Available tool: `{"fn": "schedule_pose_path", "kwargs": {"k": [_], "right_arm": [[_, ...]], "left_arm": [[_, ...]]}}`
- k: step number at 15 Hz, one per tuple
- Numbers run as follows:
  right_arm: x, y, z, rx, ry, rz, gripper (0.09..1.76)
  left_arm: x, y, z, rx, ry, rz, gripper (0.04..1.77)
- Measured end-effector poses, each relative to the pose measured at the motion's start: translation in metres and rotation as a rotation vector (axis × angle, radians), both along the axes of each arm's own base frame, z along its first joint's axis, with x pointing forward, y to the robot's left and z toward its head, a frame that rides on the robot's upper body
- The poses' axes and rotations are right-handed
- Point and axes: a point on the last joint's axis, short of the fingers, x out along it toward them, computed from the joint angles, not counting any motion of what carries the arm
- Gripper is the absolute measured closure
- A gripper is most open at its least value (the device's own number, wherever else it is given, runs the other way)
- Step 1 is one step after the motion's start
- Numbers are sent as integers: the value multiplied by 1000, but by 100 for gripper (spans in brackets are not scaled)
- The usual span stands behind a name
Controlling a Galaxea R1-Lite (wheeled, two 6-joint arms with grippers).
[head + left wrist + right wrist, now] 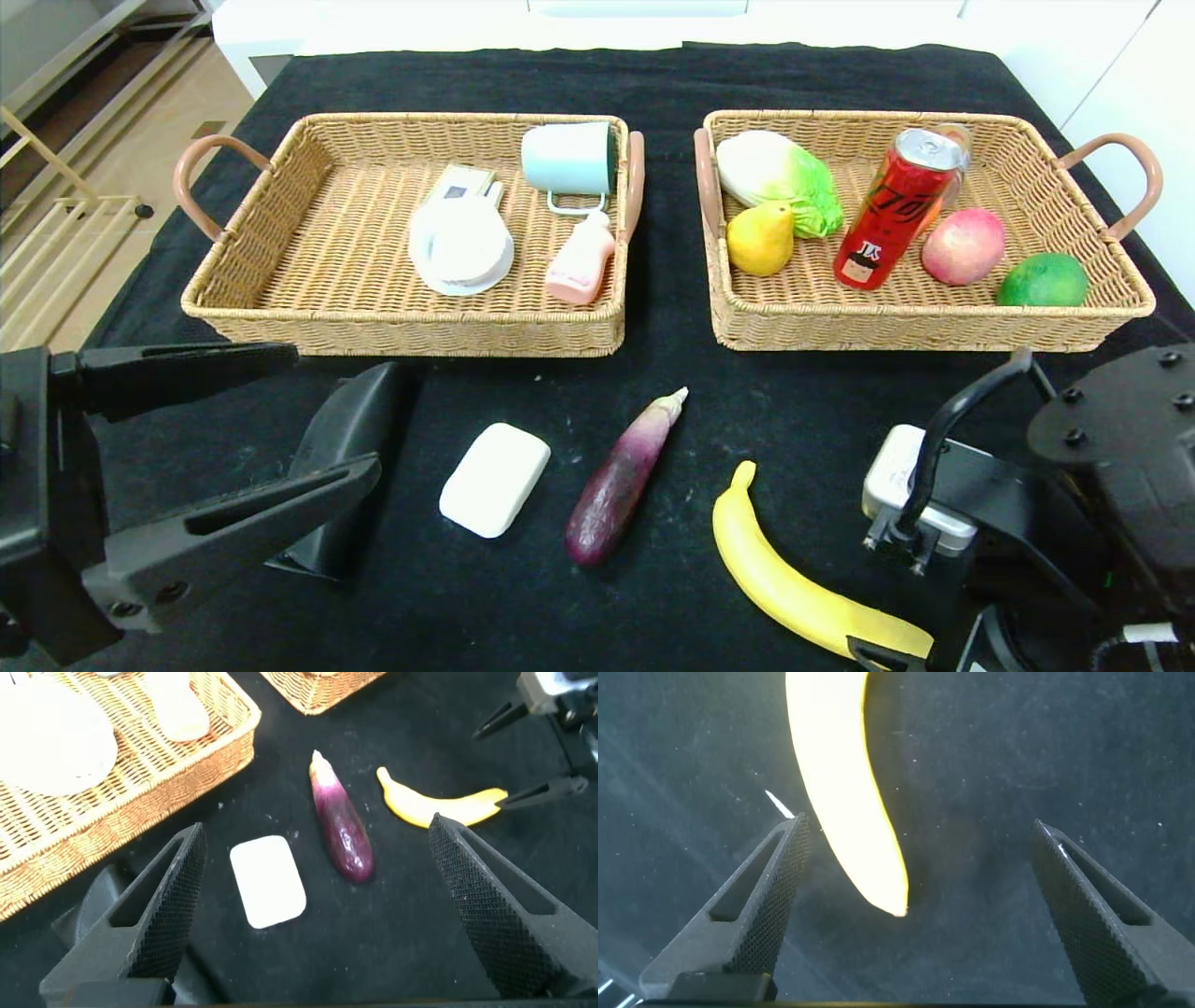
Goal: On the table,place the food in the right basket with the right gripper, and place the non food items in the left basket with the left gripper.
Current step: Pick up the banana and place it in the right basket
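I see a mint cup (pixel 569 159) tipped on its side, a pink bottle (pixel 581 260) just below it, a round white dish (pixel 460 245) over a small box (pixel 458 183) — and opposite, a cabbage (pixel 778 177), pear (pixel 760 240) and lime (pixel 1043 281).

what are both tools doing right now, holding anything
Left tool: open, empty, above the black case.
Right tool: open, empty, straddling the banana tip.
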Motion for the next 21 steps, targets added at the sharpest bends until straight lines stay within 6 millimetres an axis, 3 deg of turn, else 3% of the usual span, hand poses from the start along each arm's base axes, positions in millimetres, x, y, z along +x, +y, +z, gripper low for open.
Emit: {"fn": "schedule_pose_path", "kwargs": {"k": [10, 21], "right_arm": [[10, 32, -13, -84, 4, 17, 15], [17, 47, -26, -125, 23, -10, 15]], "left_arm": [[1, 0, -1, 0, 4, 2, 9], [1, 0, -1, 1, 2, 2, 9]]}}
